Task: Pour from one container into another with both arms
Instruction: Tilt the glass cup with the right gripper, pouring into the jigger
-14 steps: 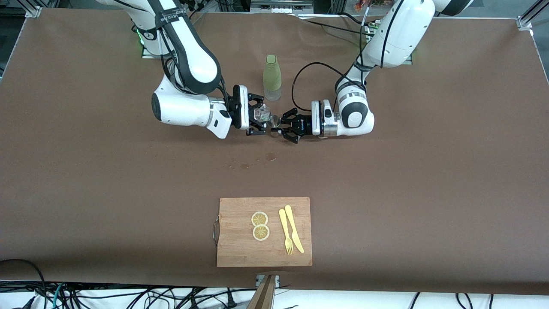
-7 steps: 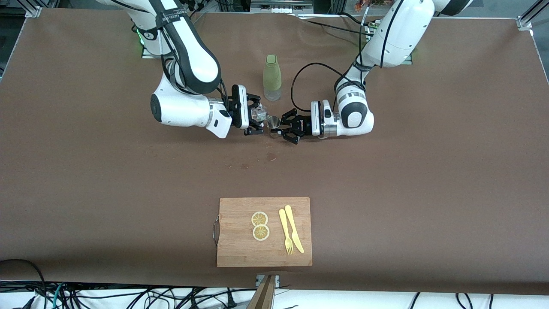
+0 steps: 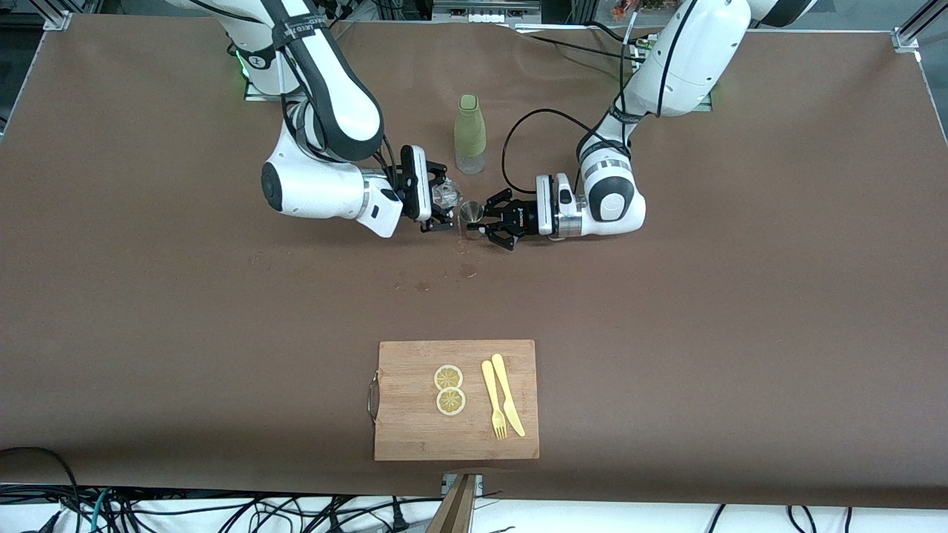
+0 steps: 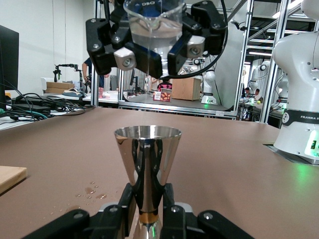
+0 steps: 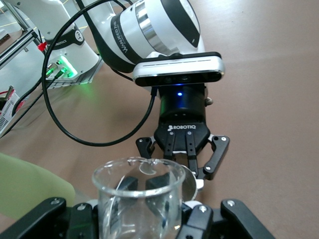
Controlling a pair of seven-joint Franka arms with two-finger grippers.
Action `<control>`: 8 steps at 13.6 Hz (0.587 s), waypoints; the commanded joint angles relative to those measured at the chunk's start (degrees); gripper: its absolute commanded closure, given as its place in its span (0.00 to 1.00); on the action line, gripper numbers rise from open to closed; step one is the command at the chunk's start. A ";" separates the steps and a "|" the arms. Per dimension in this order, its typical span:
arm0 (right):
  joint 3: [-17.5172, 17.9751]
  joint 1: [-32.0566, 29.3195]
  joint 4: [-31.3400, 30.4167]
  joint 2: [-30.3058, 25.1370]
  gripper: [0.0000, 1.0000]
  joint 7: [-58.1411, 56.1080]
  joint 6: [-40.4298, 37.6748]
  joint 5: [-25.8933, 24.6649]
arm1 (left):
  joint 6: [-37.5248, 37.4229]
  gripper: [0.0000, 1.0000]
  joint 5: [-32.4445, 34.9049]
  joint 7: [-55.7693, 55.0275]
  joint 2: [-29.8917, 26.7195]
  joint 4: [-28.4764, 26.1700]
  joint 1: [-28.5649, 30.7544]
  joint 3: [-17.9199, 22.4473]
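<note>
Brown tabletop (image 3: 740, 311), wet spots; green bottle (image 3: 469, 133) near. Right pincer (image 3: 443, 200) grips glass (image 3: 446, 195); left pincer (image 3: 490, 220) clamps jigger (image 3: 469, 215).

The clear glass (image 4: 152, 22) was tipped between the right fingers (image 4: 124, 59), above the steel jigger (image 4: 147, 169), itself upright between the left fingers (image 4: 125, 203).

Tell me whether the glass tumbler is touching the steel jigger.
Apart. The left wrist view shows the glass tumbler held above the jigger, with open background between its base and the jigger's rim.
</note>
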 commanded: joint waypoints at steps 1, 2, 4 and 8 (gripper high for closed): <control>1.11 -0.11 1.11 0.27 1.00 2.52 -0.61 -1.61 | 0.27 1.00 -2.68 6.37 0.60 0.60 -0.57 0.03; 1.20 0.33 1.38 0.71 1.00 2.95 -0.61 -2.22 | 0.27 1.00 -2.68 6.37 0.60 0.51 -0.57 0.03; 1.46 0.51 1.73 0.89 1.00 5.05 -0.61 -2.75 | 0.36 1.00 -2.68 6.37 0.60 0.42 -0.57 0.03; 1.82 0.16 2.52 0.89 1.00 6.12 -0.61 -3.72 | 0.27 1.00 -2.68 6.28 0.51 0.51 -0.48 0.03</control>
